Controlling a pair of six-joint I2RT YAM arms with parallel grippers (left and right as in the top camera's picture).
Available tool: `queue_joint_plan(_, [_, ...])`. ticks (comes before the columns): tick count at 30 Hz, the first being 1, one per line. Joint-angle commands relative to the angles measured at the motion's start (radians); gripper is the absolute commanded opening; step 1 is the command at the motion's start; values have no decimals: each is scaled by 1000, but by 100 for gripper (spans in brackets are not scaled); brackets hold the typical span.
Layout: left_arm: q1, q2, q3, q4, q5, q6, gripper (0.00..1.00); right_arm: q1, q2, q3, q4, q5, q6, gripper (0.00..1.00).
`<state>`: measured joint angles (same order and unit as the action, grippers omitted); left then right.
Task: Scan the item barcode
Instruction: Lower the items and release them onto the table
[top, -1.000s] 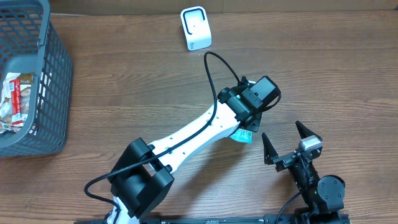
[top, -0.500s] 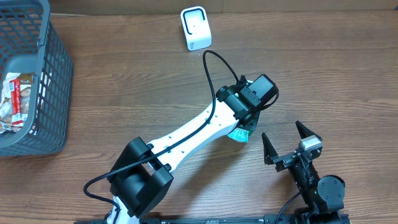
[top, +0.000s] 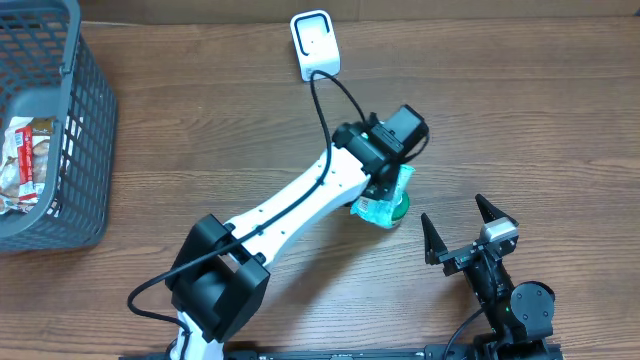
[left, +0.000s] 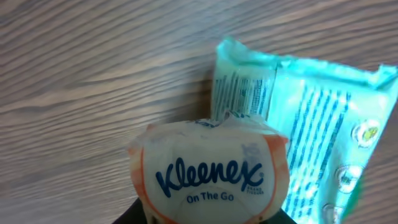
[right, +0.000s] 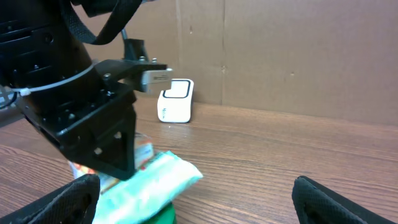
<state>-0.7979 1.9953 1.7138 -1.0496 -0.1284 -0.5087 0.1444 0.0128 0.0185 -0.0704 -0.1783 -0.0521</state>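
Taking the overhead view with twelve o'clock at the far edge of the brown wood-grain surface (top: 530, 110): nearest, at about five o'clock, the right jaws are standing wide open. Both black fingers (top: 431, 238) are pointing toward twelve with nothing between them, apart from every pack.

Just beyond, at about ten o'clock from them, a soft mint-green plastic pack (top: 378, 208) printed with fine stripes is held up above the middle of the surface. One end is lying over a dark green object (top: 403, 211) that is too hidden to identify. The white left arm (top: 300, 205) is stretching in from seven o'clock, and its black wrist is hanging over the pack's twelve o'clock end.

In the left wrist view, a small rounded orange-and-white Kleenex On The Go tissue pack (left: 208, 177) is sitting right where the left jaws are. The mint-green pack is touching it at its one o'clock side. The tissue pack is covering the fingers, so I cannot tell whether the left jaws are gripping it or only standing around it.

Farther out, at twelve o'clock, a small white box-shaped scanner (top: 315, 45) is standing near the far edge, well apart from the packs. A black cable (top: 330, 100) is looping from the wrist toward it. At ten o'clock, a grey plastic lattice basket (top: 90, 130) is holding white-and-red snack packets (top: 25, 160).
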Motion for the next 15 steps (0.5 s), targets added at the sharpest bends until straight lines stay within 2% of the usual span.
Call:
queue_joint_plan(1, [39, -36, 26, -40, -18, 69, 21, -5, -9, -11, 5, 4, 3, 100])
queue_joint_plan(3, [57, -36, 26, -70, -31, 80, 19, -5, -9, -11, 5, 4, 3, 100])
queue_joint_plan(6, [80, -36, 25, -130, -85, 91, 22, -5, -9, -11, 5, 4, 3, 100])
queue_joint_plan(8, [91, -36, 25, -168, -130, 90, 29, -5, -9, -11, 5, 4, 3, 100])
queue_joint_plan(12, [100, -36, 25, -220, -147, 90, 52, -5, -9, -11, 5, 4, 3, 100])
queue_joint_plan(15, [99, -36, 25, -241, -137, 90, 62, -5, -9, -11, 5, 4, 3, 100])
